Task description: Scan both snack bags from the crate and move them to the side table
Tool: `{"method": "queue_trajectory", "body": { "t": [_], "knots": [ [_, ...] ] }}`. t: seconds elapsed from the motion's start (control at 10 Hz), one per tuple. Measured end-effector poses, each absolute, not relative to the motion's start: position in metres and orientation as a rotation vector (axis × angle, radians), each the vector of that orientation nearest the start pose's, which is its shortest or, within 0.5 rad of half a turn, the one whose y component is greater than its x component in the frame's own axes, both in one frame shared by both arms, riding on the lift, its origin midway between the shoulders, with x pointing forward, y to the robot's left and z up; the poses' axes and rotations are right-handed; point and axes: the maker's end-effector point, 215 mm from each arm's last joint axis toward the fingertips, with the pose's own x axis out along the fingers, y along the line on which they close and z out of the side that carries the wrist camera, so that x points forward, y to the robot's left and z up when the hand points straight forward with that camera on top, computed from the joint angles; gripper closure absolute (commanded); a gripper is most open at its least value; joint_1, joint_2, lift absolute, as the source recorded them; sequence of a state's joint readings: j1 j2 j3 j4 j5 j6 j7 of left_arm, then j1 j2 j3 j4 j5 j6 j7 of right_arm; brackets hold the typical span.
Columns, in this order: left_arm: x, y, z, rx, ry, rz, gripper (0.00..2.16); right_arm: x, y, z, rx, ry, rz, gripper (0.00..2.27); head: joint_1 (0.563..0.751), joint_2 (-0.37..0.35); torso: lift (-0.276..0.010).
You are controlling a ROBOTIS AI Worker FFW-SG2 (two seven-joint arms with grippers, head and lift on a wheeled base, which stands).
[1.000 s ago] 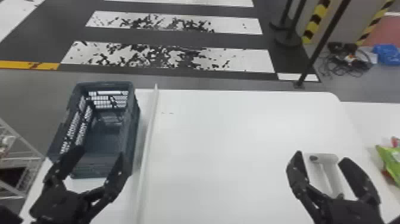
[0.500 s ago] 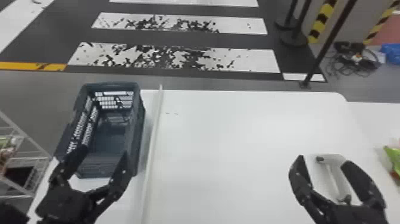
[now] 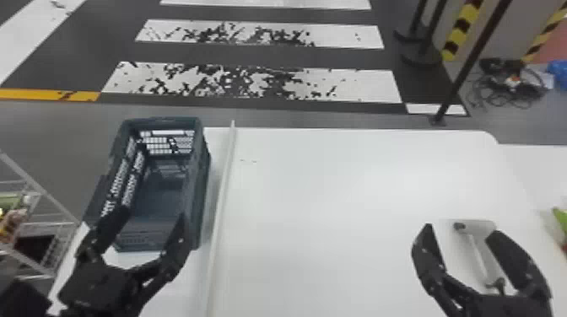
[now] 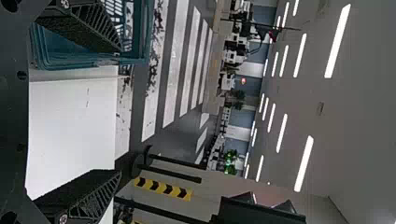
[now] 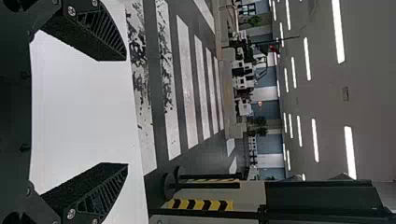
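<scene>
Lying at the far right edge of the head view, the green snack bag (image 3: 560, 221) is cut off by the frame, on or beside the side table (image 3: 535, 168); its contact with the surface cannot be made out. The right gripper (image 3: 462, 229), at lower right, is clearly the nearer of the two, and the bag lies outward from its fingers, toward the frame's right edge. The bag's long axis cannot be told from so small a piece: bright green above, with a reddish patch lower down.

Both grippers have their fingers spread wide with nothing between the tips. The left gripper (image 3: 152, 213), at lower left, hangs over the near end of the dark blue-grey plastic crate (image 3: 200, 181), whose mesh-sided interior lies open to the camera. The crate runs lengthwise away from the robot, just beside a pale raised strip (image 3: 223, 181) on the white table (image 3: 320, 219). A white handheld scanner appears behind the right fingers, ungripped.

At least one bag seems already delivered; the second cannot be placed with certainty. If both are across, the next move is probably just to rest the arms; otherwise, the right arm suits any adjustment of the visible bag.
</scene>
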State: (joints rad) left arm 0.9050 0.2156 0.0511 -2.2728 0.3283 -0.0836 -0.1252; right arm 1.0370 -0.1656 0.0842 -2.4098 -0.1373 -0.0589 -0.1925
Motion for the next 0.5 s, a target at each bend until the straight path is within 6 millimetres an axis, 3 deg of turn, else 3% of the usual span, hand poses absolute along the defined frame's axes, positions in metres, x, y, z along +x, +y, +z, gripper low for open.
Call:
{"method": "queue_trajectory", "body": {
  "t": [0.5],
  "knots": [
    [0.3307,0.2231,-0.3428,-0.155,0.154,-0.187,0.07,0.2979,-0.2146,-0.3291,0.090,0.173,-0.006,0.13,0.695,0.015,-0.029]
  ]
}}
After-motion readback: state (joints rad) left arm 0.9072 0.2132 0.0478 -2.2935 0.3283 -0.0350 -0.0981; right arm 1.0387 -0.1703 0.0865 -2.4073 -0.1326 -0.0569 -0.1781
